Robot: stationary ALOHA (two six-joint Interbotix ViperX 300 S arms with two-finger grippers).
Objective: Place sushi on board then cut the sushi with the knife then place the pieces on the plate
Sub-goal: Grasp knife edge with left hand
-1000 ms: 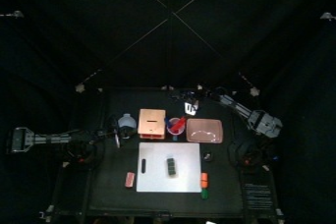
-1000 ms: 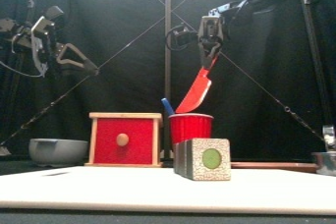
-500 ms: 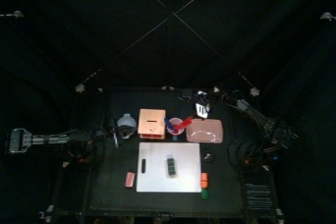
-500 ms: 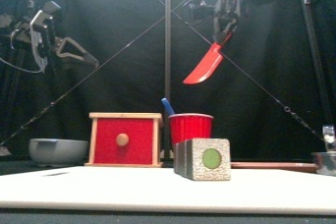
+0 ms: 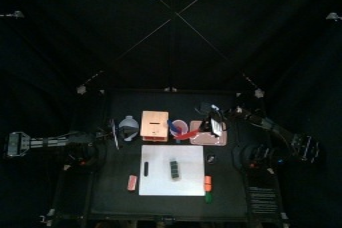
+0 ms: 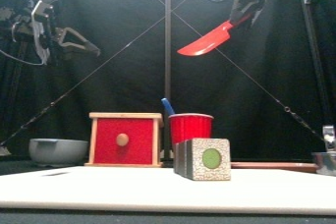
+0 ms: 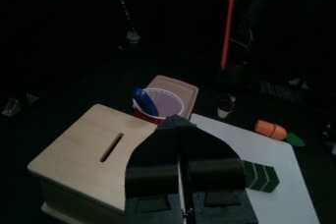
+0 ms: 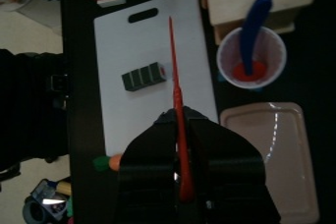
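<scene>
The dark green sushi roll (image 5: pixel 175 169) lies whole on the white cutting board (image 5: pixel 158 157); in the front view the sushi roll (image 6: pixel 202 159) stands near and large. My right gripper (image 8: pixel 178 122) is shut on the red knife (image 8: pixel 174 71), whose blade points over the board beside the roll (image 8: pixel 143 77). In the front view the red knife (image 6: pixel 210 41) hangs high, tilted, well above the red cup (image 6: pixel 191 128). The blue knife (image 8: pixel 257 20) stays in the cup (image 8: pixel 250 57). The pink tray (image 5: pixel 210 133) lies right of the cup. My left gripper (image 7: pixel 179 138) is shut and empty, to the left of the wooden box (image 7: pixel 98 151).
The wooden box (image 5: pixel 154 124) with its red drawer front stands behind the board, the blue-grey bowl (image 5: pixel 128 127) to its left. A pink toy (image 5: pixel 132 182) lies left of the board and an orange and green toy (image 5: pixel 209 184) at its right edge.
My right gripper has risen with the red knife and come forward toward the board; the blade has swung from steep to nearly level. The left arm has barely moved.
</scene>
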